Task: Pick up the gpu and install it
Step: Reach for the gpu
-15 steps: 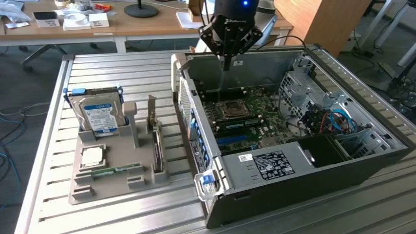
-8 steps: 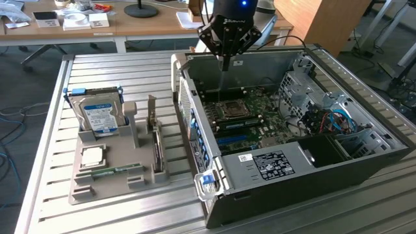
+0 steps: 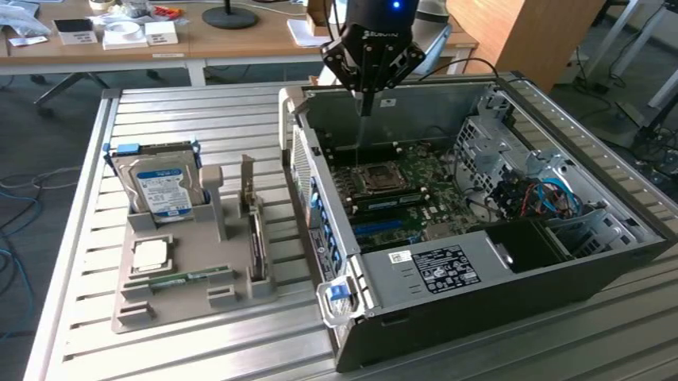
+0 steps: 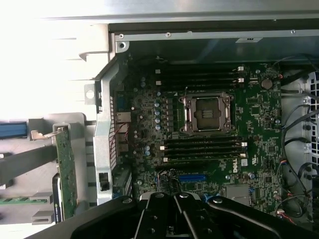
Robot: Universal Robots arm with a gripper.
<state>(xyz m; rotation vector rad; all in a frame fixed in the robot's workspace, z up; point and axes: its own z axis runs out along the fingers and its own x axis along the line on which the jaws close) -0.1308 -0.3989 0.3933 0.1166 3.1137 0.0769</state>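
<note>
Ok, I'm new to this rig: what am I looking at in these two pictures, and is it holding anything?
A single robot arm works over a slatted metal table. The exterior view looks on from off the arm. The wrist view looks from the arm itself into the open computer case, onto its motherboard and CPU socket. The arm's jaws are shut, hold nothing and hang above the case. Beside the case, a grey holder carries a hard drive, a RAM stick and the gpu, which stands on edge, untouched.
</note>
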